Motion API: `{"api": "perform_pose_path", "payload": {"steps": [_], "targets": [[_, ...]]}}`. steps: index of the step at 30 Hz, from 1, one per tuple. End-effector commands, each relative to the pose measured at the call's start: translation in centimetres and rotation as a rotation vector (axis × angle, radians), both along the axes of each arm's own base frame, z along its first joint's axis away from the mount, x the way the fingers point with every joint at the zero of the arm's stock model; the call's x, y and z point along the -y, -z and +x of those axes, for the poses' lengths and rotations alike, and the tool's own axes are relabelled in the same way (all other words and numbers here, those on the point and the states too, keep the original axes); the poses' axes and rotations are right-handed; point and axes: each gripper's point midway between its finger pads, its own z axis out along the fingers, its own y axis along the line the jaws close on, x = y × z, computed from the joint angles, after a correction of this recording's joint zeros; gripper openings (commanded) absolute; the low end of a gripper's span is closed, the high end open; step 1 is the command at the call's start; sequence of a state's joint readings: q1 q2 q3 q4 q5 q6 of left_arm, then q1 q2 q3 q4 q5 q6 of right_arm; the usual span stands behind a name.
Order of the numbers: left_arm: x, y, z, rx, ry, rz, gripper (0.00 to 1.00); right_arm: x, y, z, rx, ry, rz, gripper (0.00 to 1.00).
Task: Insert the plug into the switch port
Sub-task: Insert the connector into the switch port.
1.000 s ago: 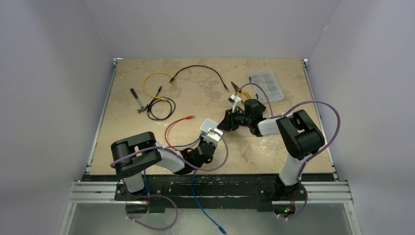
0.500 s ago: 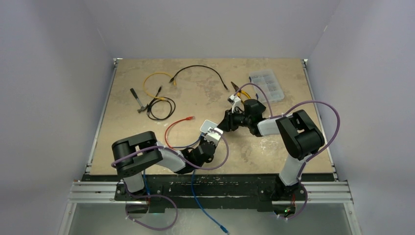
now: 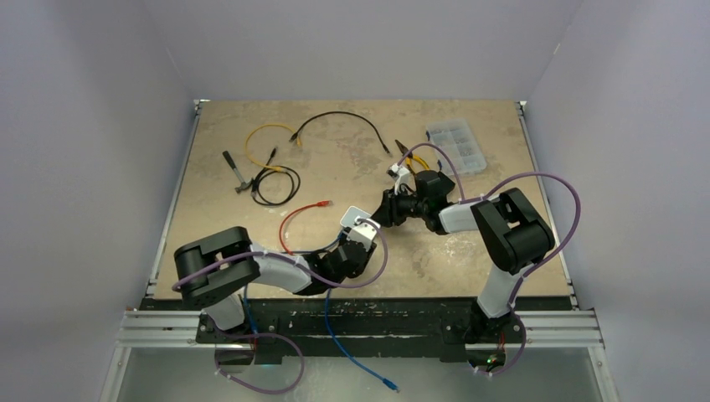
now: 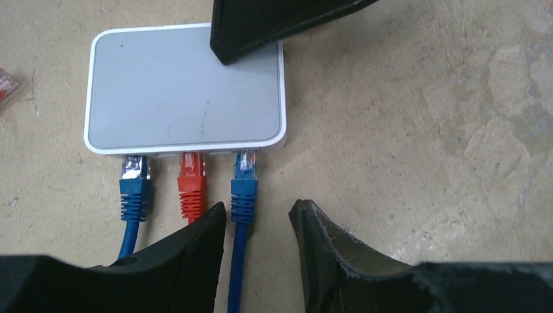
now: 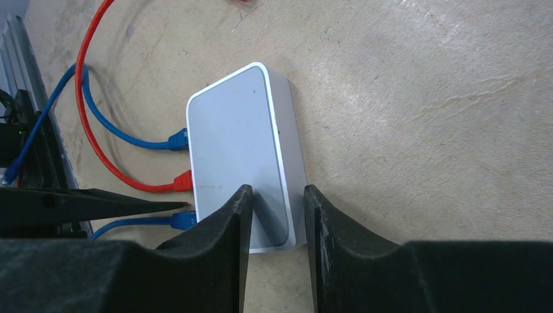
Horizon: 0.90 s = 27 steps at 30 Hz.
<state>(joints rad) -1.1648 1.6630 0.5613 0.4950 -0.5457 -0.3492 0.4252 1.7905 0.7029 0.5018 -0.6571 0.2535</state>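
Note:
The switch [image 4: 169, 85] is a flat white box with a grey top, lying on the table. Three plugs sit in its near face: a blue one [image 4: 135, 186], a red one [image 4: 192, 182] and a blue plug [image 4: 244, 186] on the right. My left gripper [image 4: 257, 215] is open just behind that right plug. Its cable runs between the fingers, close to the left one. My right gripper [image 5: 272, 195] is shut on the switch's [image 5: 241, 150] far corner, with one finger [image 4: 261, 32] on the top and the other against the side wall.
A red cable [image 3: 289, 224] loops left of the switch [image 3: 355, 213]. A blue cable [image 3: 343, 343] hangs over the table's front edge. Further back lie a clear organiser box [image 3: 456, 146], a yellow cable [image 3: 266, 134], black cables [image 3: 343, 117] and a hand tool [image 3: 237, 172].
My left gripper's jaws have parted and let go of the right blue plug, and the left arm's elbow has swung left. The right arm and the switch have barely moved.

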Motion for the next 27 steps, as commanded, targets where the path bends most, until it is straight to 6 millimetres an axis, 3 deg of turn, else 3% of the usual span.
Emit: {"api": "perform_pose_path", "payload": {"steps": [1,11,21,27], "targets": [[-0.6,-0.3,-1.3,-0.076,0.025,0.04,0.43,0.1,0.6,-0.3,-0.022,0.002,-0.031,0.37],[-0.3,-0.8,-0.5,-0.147,0.027,0.025,0.29,0.2,1.1,0.5,-0.01,0.019,-0.051,0.37],[0.4,-0.5,0.7,-0.191,0.024,0.012,0.23,0.3,1.5,0.7,-0.008,0.021,-0.06,0.38],[0.2,0.0,0.7,-0.206,0.026,0.019,0.05,0.1,1.4,1.1,0.005,0.02,-0.058,0.38]]}}
